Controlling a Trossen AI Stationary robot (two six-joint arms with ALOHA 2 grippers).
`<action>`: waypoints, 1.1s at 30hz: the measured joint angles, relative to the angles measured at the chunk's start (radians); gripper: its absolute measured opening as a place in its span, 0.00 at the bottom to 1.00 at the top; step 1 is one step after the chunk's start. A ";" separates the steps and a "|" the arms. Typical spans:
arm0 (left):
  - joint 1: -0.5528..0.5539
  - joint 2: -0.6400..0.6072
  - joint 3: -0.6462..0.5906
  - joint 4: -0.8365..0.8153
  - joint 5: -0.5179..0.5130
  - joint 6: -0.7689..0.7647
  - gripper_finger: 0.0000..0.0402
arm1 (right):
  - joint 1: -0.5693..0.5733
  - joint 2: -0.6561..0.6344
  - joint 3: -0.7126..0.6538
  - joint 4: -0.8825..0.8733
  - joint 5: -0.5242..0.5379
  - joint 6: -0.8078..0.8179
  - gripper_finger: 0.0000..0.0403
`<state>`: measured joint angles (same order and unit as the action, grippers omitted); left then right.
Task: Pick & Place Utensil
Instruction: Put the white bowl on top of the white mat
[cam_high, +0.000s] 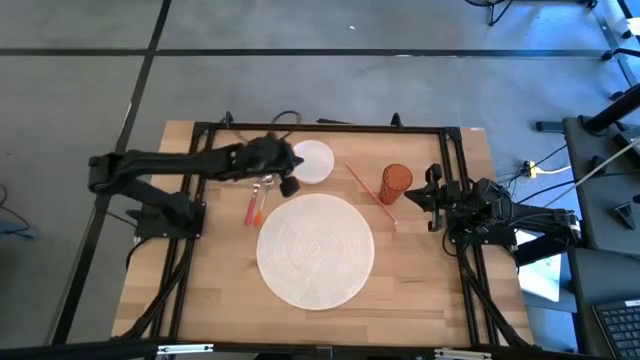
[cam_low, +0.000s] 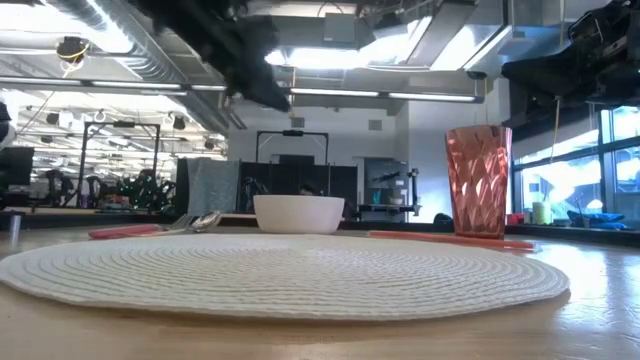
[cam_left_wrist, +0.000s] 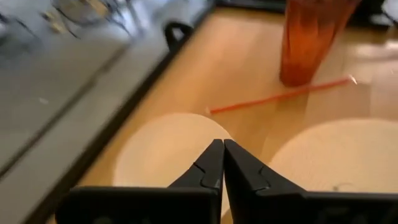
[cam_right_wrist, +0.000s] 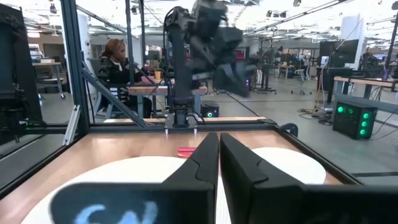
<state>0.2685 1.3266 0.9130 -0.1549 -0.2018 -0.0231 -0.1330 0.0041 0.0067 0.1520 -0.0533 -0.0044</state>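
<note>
Wooden surface (cam_high: 200, 290) | left tool (cam_high: 288, 172) pinched empty above bowl (cam_high: 313, 161) | spoon (cam_high: 257, 200) just beside, lengthwise toward the front edge | right tool (cam_high: 432, 196) closed, parked far side

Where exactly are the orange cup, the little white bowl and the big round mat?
orange cup (cam_high: 396, 181): high view, on its open top.
white bowl (cam_low: 298, 214): low view, on its side wall.
round mat (cam_high: 316, 250): high view, on its woven middle.
</note>
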 joint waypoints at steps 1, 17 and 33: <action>0.015 0.033 0.022 -0.018 0.032 0.000 0.02 | 0.000 0.000 0.000 0.001 -0.001 0.000 0.04; 0.028 0.411 0.318 -0.374 0.197 0.169 0.39 | 0.000 0.000 0.000 -0.029 0.000 -0.004 0.04; 0.079 0.499 0.406 -0.532 0.223 0.209 0.52 | 0.000 0.000 0.000 -0.083 -0.002 0.004 0.04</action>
<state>0.3478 1.8254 1.3187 -0.6868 0.0210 0.1862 -0.1333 0.0040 0.0067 0.0690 -0.0555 -0.0002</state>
